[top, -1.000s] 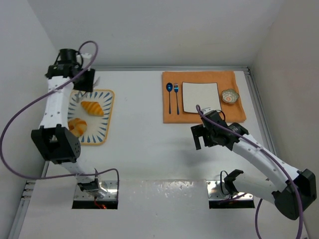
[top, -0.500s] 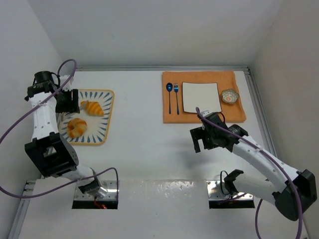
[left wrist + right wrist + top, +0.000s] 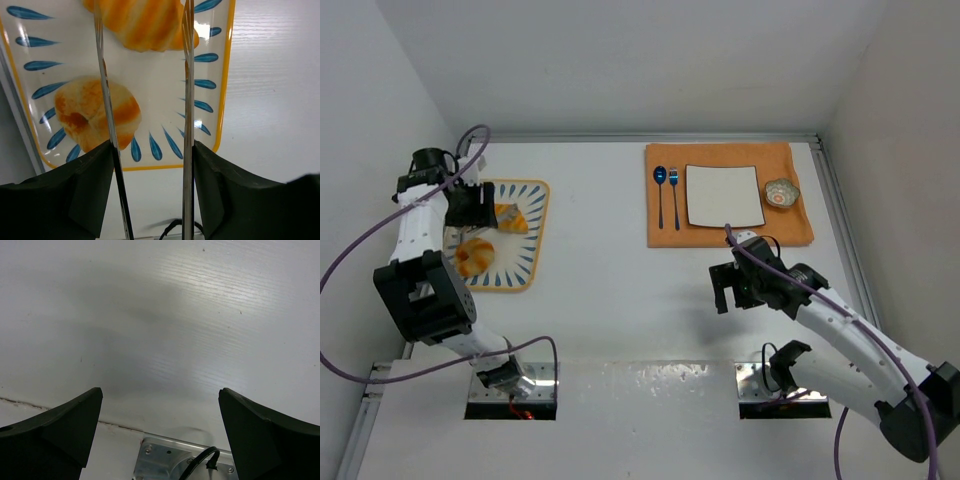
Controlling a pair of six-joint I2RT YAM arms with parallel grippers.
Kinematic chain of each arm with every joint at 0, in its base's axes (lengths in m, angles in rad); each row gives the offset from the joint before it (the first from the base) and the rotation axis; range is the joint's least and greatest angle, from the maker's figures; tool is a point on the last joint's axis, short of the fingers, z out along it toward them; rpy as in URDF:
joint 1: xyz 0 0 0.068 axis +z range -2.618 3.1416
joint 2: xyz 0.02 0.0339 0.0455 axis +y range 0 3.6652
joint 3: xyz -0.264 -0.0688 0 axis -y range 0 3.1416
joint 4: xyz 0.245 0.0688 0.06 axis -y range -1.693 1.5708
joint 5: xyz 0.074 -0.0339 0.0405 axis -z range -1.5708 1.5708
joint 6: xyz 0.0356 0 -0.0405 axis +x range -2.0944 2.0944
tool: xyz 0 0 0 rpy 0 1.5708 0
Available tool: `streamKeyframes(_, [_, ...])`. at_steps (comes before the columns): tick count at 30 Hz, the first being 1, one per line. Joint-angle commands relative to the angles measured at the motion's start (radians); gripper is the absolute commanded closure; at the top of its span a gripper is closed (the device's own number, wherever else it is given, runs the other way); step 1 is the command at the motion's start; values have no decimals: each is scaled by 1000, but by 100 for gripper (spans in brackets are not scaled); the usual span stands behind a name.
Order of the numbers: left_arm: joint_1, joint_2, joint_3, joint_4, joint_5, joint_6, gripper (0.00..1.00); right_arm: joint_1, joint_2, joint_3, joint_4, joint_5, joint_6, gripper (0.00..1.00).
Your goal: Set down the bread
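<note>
The left gripper's (image 3: 143, 15) jaws stand apart over the plate (image 3: 160, 100). The striped croissant (image 3: 142, 30) spans the gap at their tips and runs wider than it. The round bun (image 3: 80, 115) lies under and outside one jaw. Bare table (image 3: 175, 315) fills the gap between the right gripper's (image 3: 160, 390) wide jaws.

Bright, even overhead light fills every view, leaving only soft grey shadows on the white table (image 3: 610, 300). Glare streaks the metal strip (image 3: 650, 380) at the near edge and glints on the plate (image 3: 165, 110). Both wrist views blur at their dark lower corners.
</note>
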State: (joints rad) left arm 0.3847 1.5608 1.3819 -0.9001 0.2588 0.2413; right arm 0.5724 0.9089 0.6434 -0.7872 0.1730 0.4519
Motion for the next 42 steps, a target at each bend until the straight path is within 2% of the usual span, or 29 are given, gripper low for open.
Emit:
streamKeyframes(1, [-41, 39, -30, 85, -59, -37, 34, 1, 8, 15, 9, 11, 24, 0])
streamKeyframes(3, [-53, 51, -67, 114, -43, -37, 34, 1, 11, 16, 17, 5, 31, 0])
streamKeyframes(6, [-75, 71, -86, 130, -67, -59, 39, 3, 16, 19, 11, 10, 31, 0])
streamKeyframes(9, [-75, 71, -96, 139, -81, -68, 52, 3, 10, 22, 5, 8, 41, 0])
streamKeyframes(10, [-75, 71, -96, 139, -96, -68, 64, 1, 10, 24, 3, 8, 44, 0])
streamKeyframes(12, [-53, 71, -96, 139, -96, -68, 77, 0, 7, 29, 5, 14, 41, 0])
streamKeyframes(13, [-53, 71, -96, 139, -96, -68, 88, 0, 11, 30, 3, 16, 44, 0])
streamKeyframes(14, [-44, 71, -80, 139, -87, -68, 93, 1, 13, 35, 3, 17, 42, 0])
streamKeyframes(17, [-44, 62, -29, 113, -76, -59, 100, -2, 25, 45, 5, 13, 41, 0])
streamKeyframes(26, [-55, 42, 196, -37, 40, -30, 100, 1, 50, 76, 5, 8, 31, 0])
streamKeyframes(29, [-119, 51, 255, -48, 66, -30, 100, -2, 35, 78, -9, 66, 45, 0])
streamKeyframes(32, [-263, 105, 380, -48, 66, -69, 100, -32, 16, 82, -37, 130, 64, 0])
streamKeyframes(33, [-309, 173, 481, -66, 66, -69, 100, -46, 15, 85, -58, 141, 71, 0])
streamKeyframes(34, [-408, 217, 546, -80, 53, -83, 100, -83, 10, 88, -87, 155, 82, 0])
streamKeyframes(36, [-512, 312, 732, -109, 42, -83, 100, -107, 7, 85, -137, 177, 90, 0])
streamKeyframes(37, [-608, 391, 774, -109, 27, -83, 100, -115, 7, 70, -147, 178, 99, 0])
streamKeyframes(40, [-772, 478, 847, -30, -1, -71, 100, -146, -40, 18, -167, 172, 105, 0])
streamKeyframes(42, [-838, 537, 847, 51, -22, -71, 100, -151, -65, -16, -162, 149, 99, 0])
